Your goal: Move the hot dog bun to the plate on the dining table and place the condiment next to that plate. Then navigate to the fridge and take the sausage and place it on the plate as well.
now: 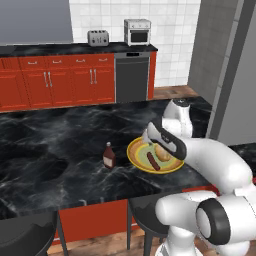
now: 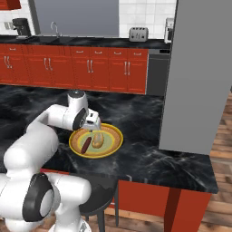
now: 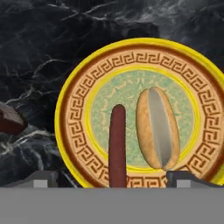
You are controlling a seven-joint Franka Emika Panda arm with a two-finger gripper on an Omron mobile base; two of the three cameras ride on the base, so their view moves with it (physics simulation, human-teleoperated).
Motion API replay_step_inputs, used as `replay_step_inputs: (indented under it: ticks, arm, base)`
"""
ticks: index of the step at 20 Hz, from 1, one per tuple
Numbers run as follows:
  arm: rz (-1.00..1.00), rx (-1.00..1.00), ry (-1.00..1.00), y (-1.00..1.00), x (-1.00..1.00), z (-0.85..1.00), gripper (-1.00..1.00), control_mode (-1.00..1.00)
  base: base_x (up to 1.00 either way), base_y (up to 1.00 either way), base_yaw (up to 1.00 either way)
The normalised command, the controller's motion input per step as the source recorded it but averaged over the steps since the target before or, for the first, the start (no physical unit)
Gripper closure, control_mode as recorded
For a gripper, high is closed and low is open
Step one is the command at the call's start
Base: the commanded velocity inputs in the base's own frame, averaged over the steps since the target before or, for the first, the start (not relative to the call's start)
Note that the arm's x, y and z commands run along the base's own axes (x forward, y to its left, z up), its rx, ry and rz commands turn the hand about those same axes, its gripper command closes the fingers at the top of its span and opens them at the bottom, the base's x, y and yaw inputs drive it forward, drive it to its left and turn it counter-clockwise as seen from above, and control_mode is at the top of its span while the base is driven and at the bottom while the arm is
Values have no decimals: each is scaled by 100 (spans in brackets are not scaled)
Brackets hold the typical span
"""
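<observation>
Sausage (image 3: 117, 144) lies on the plate (image 3: 74, 105) at the bun's (image 3: 157, 129) nine o'clock, so the wide-open, empty gripper (image 3: 111, 177) should lift straight up without nudging either.

- The dining table (image 1: 60, 145) has a glossy black marble top with white veins.
- The plate (image 3: 74, 109) looks like glazed, patterned ceramic.
- The sausage (image 3: 117, 144) is smooth and matt.
- The bun (image 3: 157, 129) has a smooth, soft-looking crust.

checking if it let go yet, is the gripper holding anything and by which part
Nothing is held. The gripper is open above the plate, and the sausage lies free on it beside the hot dog bun.
</observation>
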Motion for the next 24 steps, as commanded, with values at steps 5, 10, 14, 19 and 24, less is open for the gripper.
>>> replay_step_inputs:
  ticks: [5, 10, 14, 19, 24]
  arm:
    - [0, 3, -11, -6, -46, 80, -100, -100]
    - [0, 1, -14, -1, -72, 64, -100, -100]
    - [0, 0, -23, 0, -100, 21, -100, -100]
    - [0, 0, -29, 0, -100, 21, -100, -100]
    - [0, 0, -22, -2, -68, 56, -100, -100]
  base:
    - [0, 0, 0]
    - [0, 0, 0]
    - [0, 0, 0]
    - [0, 0, 0]
    - [0, 0, 0]
